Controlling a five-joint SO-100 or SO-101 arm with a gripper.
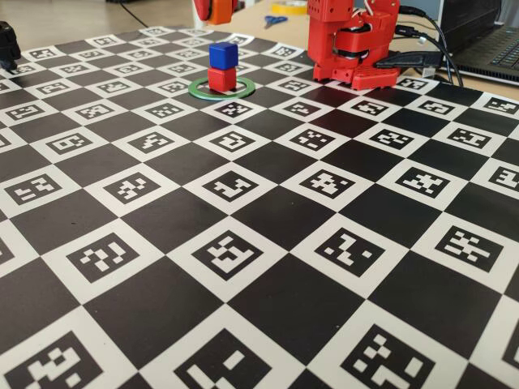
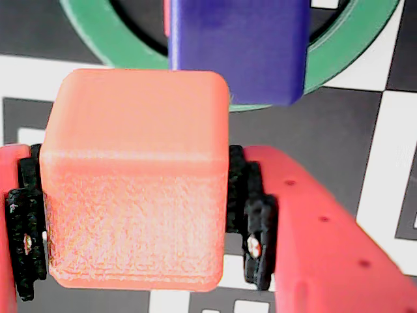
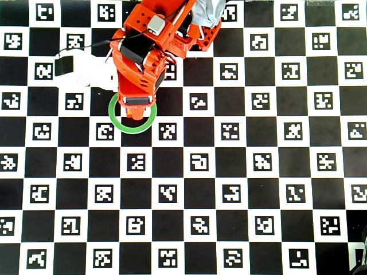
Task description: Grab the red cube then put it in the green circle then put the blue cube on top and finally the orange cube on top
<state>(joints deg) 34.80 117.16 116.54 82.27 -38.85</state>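
Note:
In the fixed view the red cube stands inside the green circle, with the blue cube stacked on it. Above the stack, at the frame's top edge, my gripper holds the orange cube. The wrist view shows the gripper shut on the orange cube. Just beyond it are the blue cube, a sliver of the red cube and the green circle. From overhead, the gripper covers the stack inside the green circle.
The checkered marker mat covers the table. The red arm base stands at the back right with cables and a laptop behind it. Blue scissors and a yellow tape roll lie beyond the mat.

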